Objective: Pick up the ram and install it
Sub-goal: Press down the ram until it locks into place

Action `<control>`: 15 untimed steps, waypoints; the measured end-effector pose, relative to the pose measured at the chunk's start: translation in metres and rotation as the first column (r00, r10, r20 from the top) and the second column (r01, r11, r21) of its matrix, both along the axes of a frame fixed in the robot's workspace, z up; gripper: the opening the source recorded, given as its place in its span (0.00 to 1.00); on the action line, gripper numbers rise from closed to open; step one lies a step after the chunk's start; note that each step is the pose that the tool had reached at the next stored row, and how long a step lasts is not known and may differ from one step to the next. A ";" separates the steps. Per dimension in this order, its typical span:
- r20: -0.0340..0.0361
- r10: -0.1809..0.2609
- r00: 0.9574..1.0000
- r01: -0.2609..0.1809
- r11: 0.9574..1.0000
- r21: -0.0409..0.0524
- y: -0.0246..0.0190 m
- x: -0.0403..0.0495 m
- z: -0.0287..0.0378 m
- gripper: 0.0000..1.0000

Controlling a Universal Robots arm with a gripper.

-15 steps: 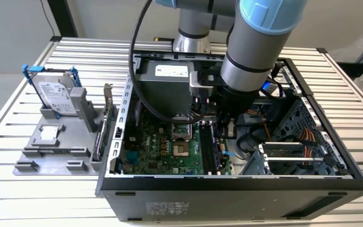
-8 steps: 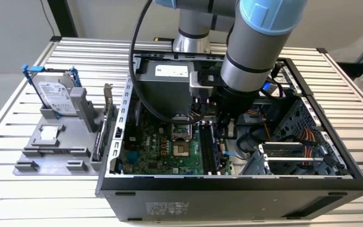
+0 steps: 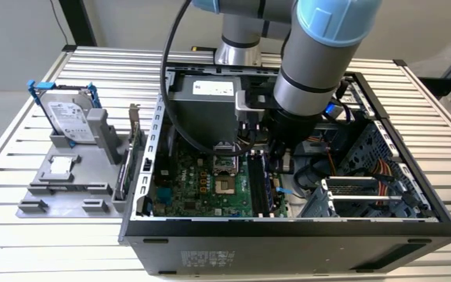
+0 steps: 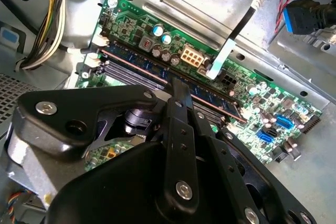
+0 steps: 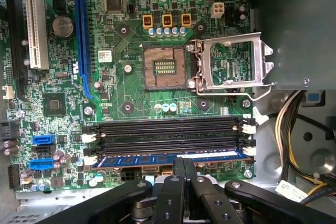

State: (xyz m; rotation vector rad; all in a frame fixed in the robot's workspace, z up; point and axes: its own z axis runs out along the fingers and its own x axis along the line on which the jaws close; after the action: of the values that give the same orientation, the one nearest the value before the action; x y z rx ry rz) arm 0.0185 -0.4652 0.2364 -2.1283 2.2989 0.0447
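The ram is a long blue stick lying in the outermost memory slot of the green motherboard; in the second wrist view the ram runs along that slot's length. My gripper is down inside the open computer case. Its two black fingers are shut side by side, with their tips on the ram's top edge near its middle. The gripper touches the stick from above and does not clasp its faces. In the exterior view the arm reaches down over the slots.
Three empty memory slots lie beside the ram, then the open CPU socket with its raised metal frame. Cables run next to the slots. Outside the case, a grey holder carries a hard drive and a bracketed card.
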 end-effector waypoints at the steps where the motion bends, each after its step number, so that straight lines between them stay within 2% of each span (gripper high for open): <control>1: 0.000 0.000 1.000 0.000 1.000 0.000 0.0000 0.0000 -0.0005 0.00; 7: 0.000 0.000 1.000 0.000 1.000 -0.004 0.0000 0.0002 -0.0036 0.00; 15: 0.000 0.000 1.000 0.000 1.000 -0.015 -0.0001 0.0006 -0.0077 0.00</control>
State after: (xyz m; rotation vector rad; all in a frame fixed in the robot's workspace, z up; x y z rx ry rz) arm 0.0191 -0.4653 0.2287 -2.1354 2.3068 0.0271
